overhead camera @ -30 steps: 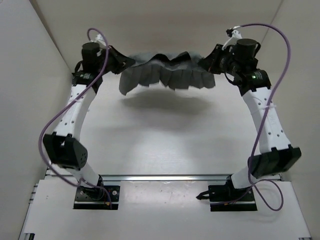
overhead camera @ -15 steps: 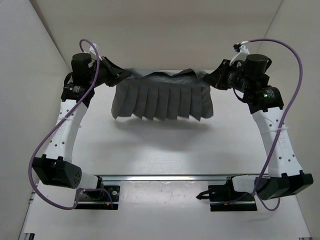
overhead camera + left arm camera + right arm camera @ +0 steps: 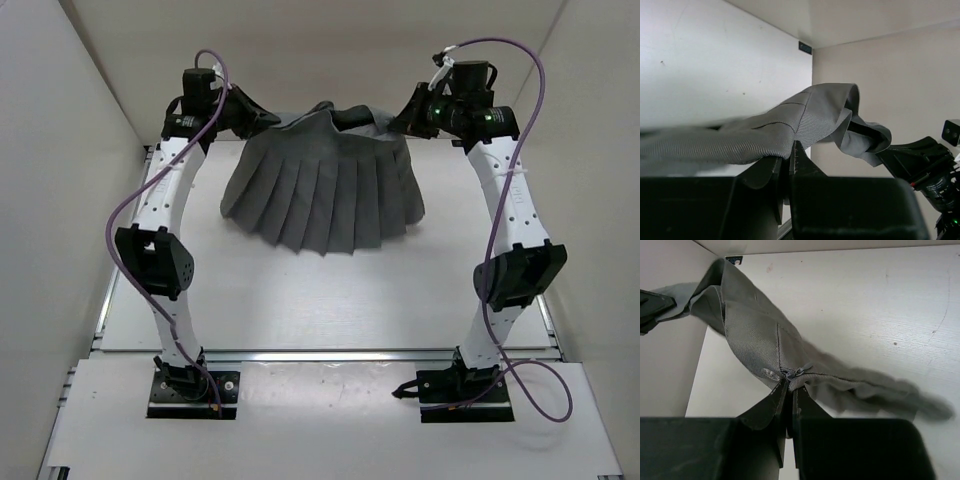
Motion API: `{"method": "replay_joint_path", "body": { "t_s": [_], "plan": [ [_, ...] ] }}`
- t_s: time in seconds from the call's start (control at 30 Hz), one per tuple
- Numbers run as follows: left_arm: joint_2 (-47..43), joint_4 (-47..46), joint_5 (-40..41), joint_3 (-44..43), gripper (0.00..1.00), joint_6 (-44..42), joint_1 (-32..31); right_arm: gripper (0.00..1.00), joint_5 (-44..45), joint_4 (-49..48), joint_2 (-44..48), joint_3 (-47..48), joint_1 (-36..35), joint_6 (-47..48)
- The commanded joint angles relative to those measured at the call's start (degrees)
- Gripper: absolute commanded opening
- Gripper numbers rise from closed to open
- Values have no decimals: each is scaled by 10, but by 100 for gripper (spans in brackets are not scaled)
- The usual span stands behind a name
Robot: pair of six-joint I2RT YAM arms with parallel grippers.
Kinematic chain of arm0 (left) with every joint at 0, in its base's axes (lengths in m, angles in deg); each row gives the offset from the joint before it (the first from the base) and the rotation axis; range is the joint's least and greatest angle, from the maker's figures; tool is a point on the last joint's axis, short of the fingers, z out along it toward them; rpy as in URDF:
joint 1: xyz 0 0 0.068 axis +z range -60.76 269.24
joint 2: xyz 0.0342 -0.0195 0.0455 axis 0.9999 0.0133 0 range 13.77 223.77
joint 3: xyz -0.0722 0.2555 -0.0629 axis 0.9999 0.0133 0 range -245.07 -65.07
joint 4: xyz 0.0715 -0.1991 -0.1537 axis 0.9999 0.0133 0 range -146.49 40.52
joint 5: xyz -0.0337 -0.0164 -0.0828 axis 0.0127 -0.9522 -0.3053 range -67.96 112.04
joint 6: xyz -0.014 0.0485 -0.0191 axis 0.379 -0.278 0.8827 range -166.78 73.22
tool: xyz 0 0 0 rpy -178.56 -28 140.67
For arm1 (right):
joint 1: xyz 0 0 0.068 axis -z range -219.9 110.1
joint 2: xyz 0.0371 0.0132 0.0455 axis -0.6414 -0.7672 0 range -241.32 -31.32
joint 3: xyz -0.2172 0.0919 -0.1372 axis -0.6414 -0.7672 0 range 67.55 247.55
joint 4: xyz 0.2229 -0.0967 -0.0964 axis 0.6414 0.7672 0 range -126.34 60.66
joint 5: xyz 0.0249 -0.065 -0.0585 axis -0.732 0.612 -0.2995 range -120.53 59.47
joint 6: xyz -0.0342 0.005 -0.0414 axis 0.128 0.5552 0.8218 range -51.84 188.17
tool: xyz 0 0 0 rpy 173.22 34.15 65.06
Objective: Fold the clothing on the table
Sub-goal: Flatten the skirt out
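While both pincers hold the skirt [image 3: 320, 195] up by its waistband, the laying-out step is in hand; no fold is made yet.

Left pincer [image 3: 262, 122] is pressed together on one waistband corner and right pincer [image 3: 396, 120] on the other, beside the zip [image 3: 799, 371]; the wrist views confirm that each pinches fabric. Waistband [image 3: 350, 117] sags slack between them, raised over the far end of the surface [image 3: 320, 310]. Pleats fan toward the near side; whether the hem [image 3: 318, 245] rests on the surface or hangs just above it cannot be told. Judgement: the next move calls for drawing the corners apart to remove the sag, then lowering the garment flat with pleats straight before any fold. Thin pinches may slip.
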Motion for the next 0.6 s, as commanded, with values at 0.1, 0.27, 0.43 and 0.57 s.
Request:
{"method": "replay_joint_path", "body": {
  "t_s": [0.1,0.27,0.43,0.57],
  "plan": [
    [-93,-15,-18,50,0,-15,13,0,-22,-39,81,-33,17,-1],
    [-187,-140,-25,375,0,-42,-3,0,-26,-106,137,-290,15,9],
    [-239,-222,-78,715,0,-45,14,0,-5,-110,193,-532,-2,17],
    [-300,-135,-21,810,0,-128,-18,0,-9,-95,279,-727,-18,-39]
  ]
}}
